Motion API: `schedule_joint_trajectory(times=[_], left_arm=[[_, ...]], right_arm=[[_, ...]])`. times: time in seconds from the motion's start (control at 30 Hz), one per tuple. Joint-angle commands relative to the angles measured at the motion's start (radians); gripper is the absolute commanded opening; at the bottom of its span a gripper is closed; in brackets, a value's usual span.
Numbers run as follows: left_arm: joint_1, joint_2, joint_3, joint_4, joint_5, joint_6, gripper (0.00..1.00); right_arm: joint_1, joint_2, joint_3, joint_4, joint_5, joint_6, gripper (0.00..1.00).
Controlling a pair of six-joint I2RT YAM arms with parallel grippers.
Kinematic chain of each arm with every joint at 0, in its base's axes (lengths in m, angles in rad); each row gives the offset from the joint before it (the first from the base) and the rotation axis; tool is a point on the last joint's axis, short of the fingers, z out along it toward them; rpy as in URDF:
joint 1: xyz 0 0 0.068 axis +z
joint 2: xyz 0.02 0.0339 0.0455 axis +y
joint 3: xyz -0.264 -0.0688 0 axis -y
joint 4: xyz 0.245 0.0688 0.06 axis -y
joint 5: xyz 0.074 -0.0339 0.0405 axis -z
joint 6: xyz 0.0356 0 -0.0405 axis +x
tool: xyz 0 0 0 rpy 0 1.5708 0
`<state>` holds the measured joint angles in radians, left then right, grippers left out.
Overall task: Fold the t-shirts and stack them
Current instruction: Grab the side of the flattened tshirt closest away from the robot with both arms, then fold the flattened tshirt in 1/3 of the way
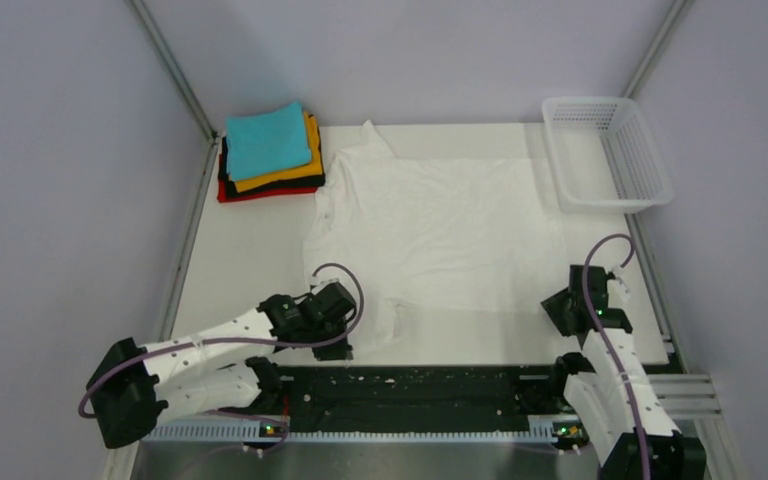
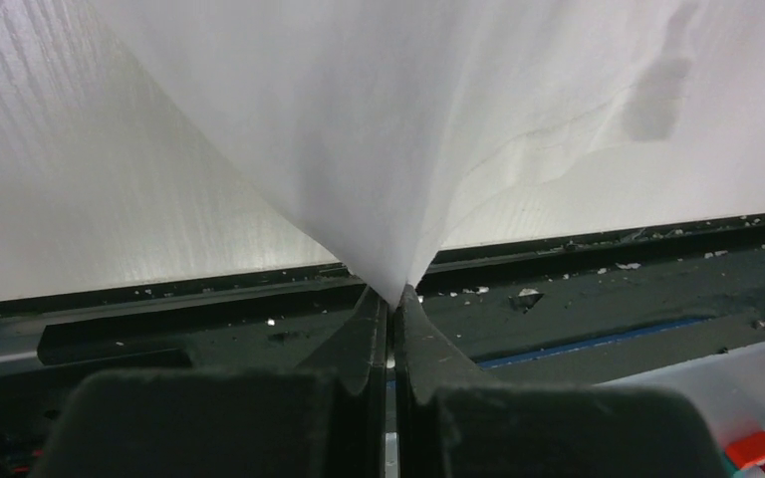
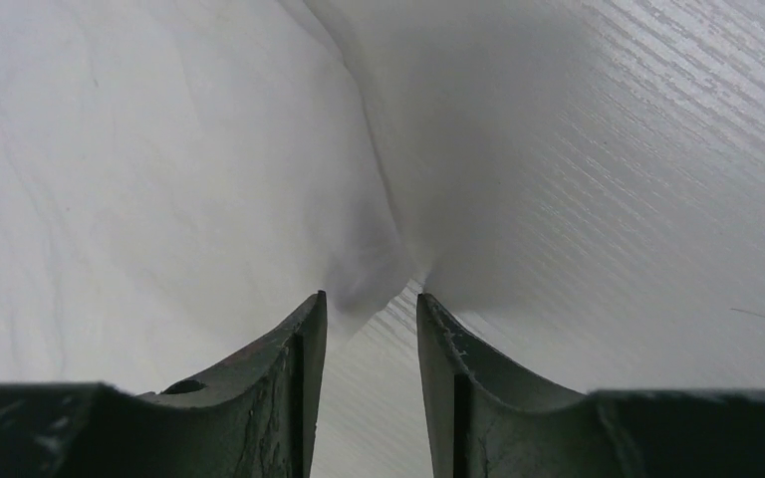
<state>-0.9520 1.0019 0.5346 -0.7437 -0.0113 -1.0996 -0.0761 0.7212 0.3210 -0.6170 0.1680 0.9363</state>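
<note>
A white plastic mesh basket point(image 1: 557, 165) sits at the far right corner of the pale wood-grain counter point(image 1: 250, 260), its long side along the right edge and its inside bare. Well apart from the basket, along the counter's near edge, runs a black strip point(image 1: 430, 385) dotted with small white flecks. Just nearer than that lies a grey slotted rail point(image 1: 400, 433). Plain grey walls point(image 1: 60, 150) rise behind and to both sides of the basket, with a slanting metal post point(image 1: 655, 45) just behind it.

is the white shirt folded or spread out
Spread out: the white t-shirt lies flat across the table, unfolded, with only one near corner pinched in the left gripper.
</note>
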Motion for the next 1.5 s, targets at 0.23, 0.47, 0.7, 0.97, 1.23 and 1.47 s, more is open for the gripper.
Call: schedule_joint_trajectory(times=[0.23, 0.47, 0.7, 0.97, 1.23, 1.47], left_arm=[[-0.005, -0.085, 0.021, 0.023, 0.021, -0.039, 0.0], [-0.004, -0.066, 0.041, 0.035, -0.019, -0.027, 0.0], [0.028, -0.021, 0.141, 0.084, -0.036, 0.077, 0.0], [0.28, 0.102, 0.245, 0.297, 0.191, 0.257, 0.0], [0.424, 0.326, 0.53, 0.292, 0.239, 0.367, 0.0], [0.531, 0.502, 0.747, 0.222, 0.205, 0.407, 0.0]], right_arm=[[-0.01, 0.064, -0.024, 0.118, 0.047, 0.005, 0.25], [-0.01, 0.08, -0.019, 0.17, 0.085, -0.029, 0.0], [-0.01, 0.095, 0.064, 0.162, 0.01, -0.108, 0.0], [-0.01, 0.159, 0.216, 0.112, -0.059, -0.154, 0.0], [-0.01, 0.31, 0.36, 0.16, -0.094, -0.182, 0.0], [-0.01, 0.475, 0.501, 0.198, -0.096, -0.225, 0.0]])
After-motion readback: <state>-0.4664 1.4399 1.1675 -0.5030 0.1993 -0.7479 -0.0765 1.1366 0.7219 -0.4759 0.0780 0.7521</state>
